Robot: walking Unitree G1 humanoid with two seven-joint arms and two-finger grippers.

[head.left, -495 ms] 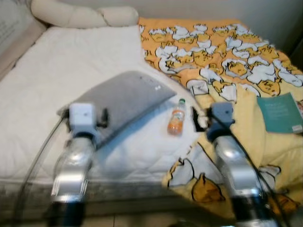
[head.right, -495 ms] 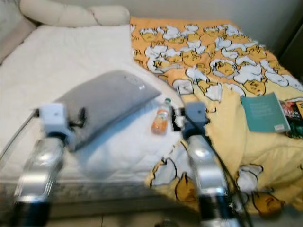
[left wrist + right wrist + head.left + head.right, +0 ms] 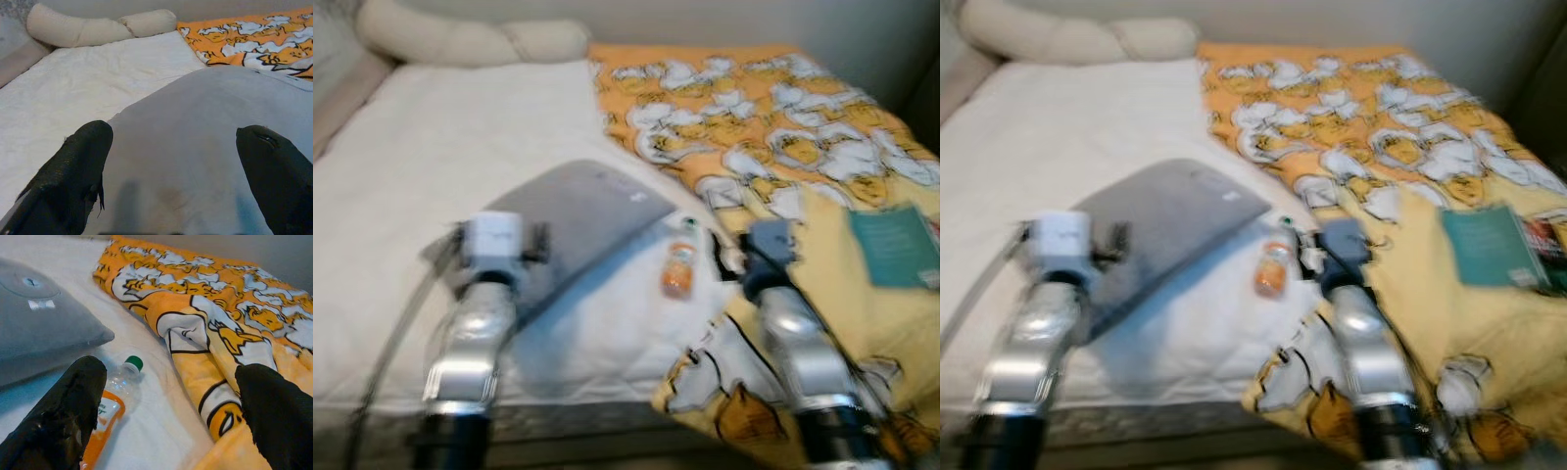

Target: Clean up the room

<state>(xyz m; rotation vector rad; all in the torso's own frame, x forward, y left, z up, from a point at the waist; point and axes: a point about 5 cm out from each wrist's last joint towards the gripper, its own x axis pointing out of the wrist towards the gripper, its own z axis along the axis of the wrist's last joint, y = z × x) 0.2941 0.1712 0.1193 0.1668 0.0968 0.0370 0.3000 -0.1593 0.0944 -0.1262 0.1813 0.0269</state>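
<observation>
Both silver arms reach forward, side by side. Left end effector [image 3: 171,171] fingers spread wide apart. Right end effector [image 3: 171,411] fingers spread wide apart too, holding nothing.

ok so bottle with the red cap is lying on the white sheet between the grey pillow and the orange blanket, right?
Not quite: the cap is green, as the right wrist view shows. The rest holds: the bottle lies on the white sheet between the grey pillow and the orange blanket.
</observation>
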